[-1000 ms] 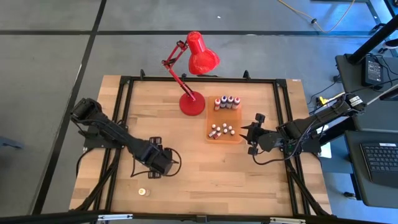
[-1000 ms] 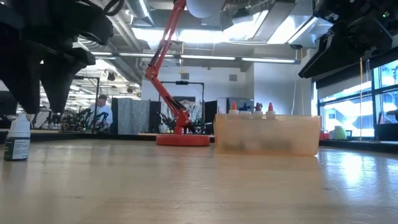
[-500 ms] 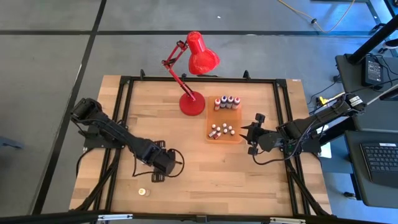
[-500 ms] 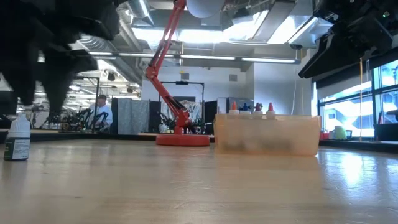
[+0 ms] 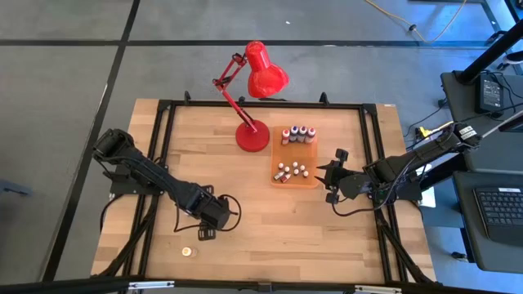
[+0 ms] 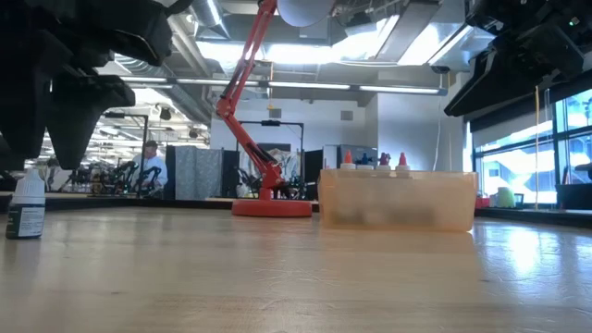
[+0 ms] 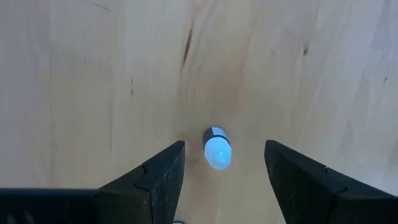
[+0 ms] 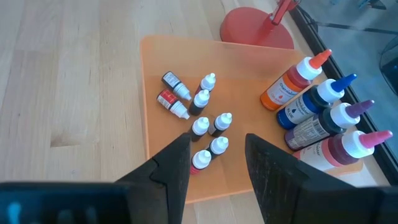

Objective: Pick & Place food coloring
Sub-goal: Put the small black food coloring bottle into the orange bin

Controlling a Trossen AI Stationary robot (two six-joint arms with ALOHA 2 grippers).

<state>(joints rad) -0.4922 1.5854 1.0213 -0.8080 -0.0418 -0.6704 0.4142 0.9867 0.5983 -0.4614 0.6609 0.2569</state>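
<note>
Moved closer over the last second, the left tool (image 7: 224,171) hovers with fingers spread above an upright food coloring bottle (image 7: 217,149), gripping nothing. A slightly off-centre descent could tip it. The right tool (image 8: 214,165) waits parted beside the orange tray (image 5: 314,180). Pale wood surface (image 5: 270,220); workshop room behind.

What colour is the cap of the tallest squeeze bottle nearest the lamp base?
Orange, clearest in the right wrist view.

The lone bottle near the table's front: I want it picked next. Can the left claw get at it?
Probably yes: the open left claw hangs over another bottle and must first move toward the front to reach this one, with bare table around it.
</note>
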